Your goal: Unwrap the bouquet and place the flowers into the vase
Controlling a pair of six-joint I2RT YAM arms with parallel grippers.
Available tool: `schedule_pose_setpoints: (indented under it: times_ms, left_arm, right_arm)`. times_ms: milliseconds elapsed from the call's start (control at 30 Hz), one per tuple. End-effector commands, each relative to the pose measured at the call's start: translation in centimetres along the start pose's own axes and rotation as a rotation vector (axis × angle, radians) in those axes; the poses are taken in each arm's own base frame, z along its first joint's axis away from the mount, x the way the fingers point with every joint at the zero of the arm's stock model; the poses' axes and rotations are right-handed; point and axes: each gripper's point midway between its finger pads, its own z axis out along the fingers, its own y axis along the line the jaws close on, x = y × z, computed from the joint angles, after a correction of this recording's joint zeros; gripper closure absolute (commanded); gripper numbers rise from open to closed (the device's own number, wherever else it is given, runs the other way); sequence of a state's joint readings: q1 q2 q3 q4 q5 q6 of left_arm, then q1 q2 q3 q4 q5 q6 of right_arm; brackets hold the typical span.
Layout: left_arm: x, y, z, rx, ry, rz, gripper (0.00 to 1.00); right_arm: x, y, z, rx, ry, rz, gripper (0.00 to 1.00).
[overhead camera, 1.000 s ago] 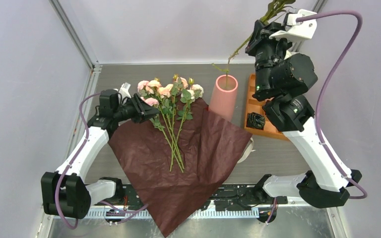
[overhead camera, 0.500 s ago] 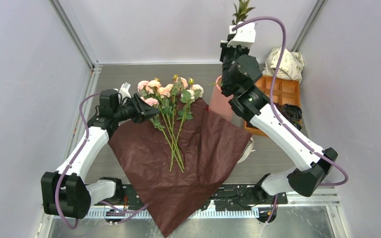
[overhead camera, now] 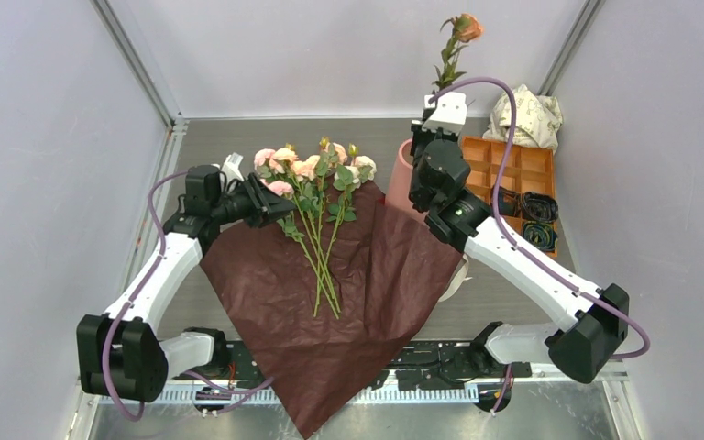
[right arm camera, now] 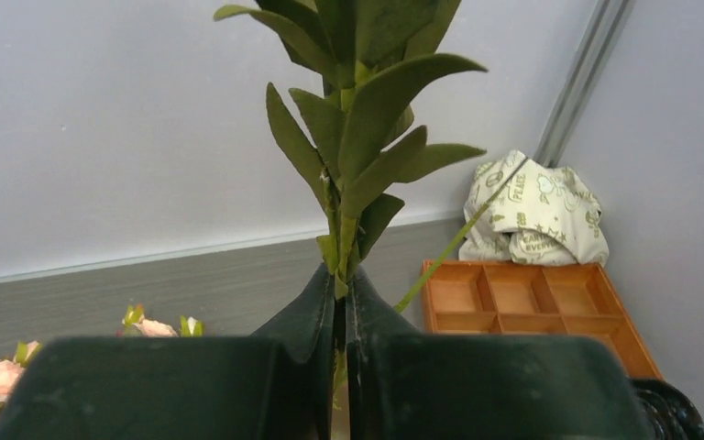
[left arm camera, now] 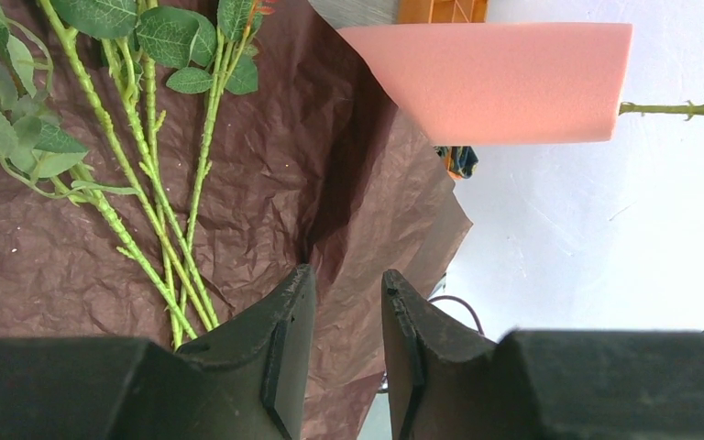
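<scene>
The bouquet's dark red paper lies spread flat on the table, with the flowers lying loose on it, heads toward the back. My left gripper hovers open beside the leftmost rose heads; in its wrist view the fingers hold nothing above the paper and green stems. The pink vase stands upright at the paper's far right corner, partly hidden by my right arm. My right gripper is shut on one leafy stem, holding it upright over the vase with its rose on top.
An orange compartment tray sits right of the vase, with black items in its near cells. A crumpled white printed paper ball lies behind it. A cream ribbon peeks from under the paper's right edge. Walls close in on both sides.
My right arm came down toward the vase, with its held stem upright, rose up. The left arm and the flowers on the paper stayed still.
</scene>
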State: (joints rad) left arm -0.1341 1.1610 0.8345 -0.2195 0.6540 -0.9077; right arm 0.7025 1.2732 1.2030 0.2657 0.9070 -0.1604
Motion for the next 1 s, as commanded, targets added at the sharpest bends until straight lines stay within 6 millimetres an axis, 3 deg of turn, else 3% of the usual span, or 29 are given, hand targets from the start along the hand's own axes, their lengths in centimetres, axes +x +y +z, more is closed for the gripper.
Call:
schedule_pose_setpoints:
  times_ms: [0,100,267,333,500,733,967]
  left_arm:
    - [-0.9,-1.8,0.3,0.058,-0.019,0.069,0.65]
    - [-1.1,-1.6,0.8,0.048,-0.014,0.071,0.64]
    - [-1.3,-1.6,2.4,0.031,0.014,0.076,0.63]
    - [-1.3,-1.5,3.1,0.010,0.025,0.087,0.63]
    - [-1.7,-0.8,4.9,-0.061,0.046,0.111,0.61]
    - [-2.1,0.6,7.9,-0.203,0.081,0.161,0.62]
    - [-1.5,2.8,12.9,-0.337,0.164,0.192,0.67]
  right_arm:
    - [-0.2,-1.6,-0.8,0.042,-0.002,0.096,0.89]
    - [1.0,-1.6,-0.9,0.039,0.029,0.081,0.77]
    - [2.0,-1.9,-1.4,0.037,0.061,0.079,0.41]
    - [1.7,-2.4,-1.7,0.042,0.057,0.084,0.29]
    - [0.0,-3.3,-2.5,0.036,0.051,0.120,0.11]
    - [-4.0,-6.0,-5.1,-0.006,0.015,0.263,0.07]
    - [-7.1,-9.5,-8.8,-0.081,-0.043,0.404,0.07]
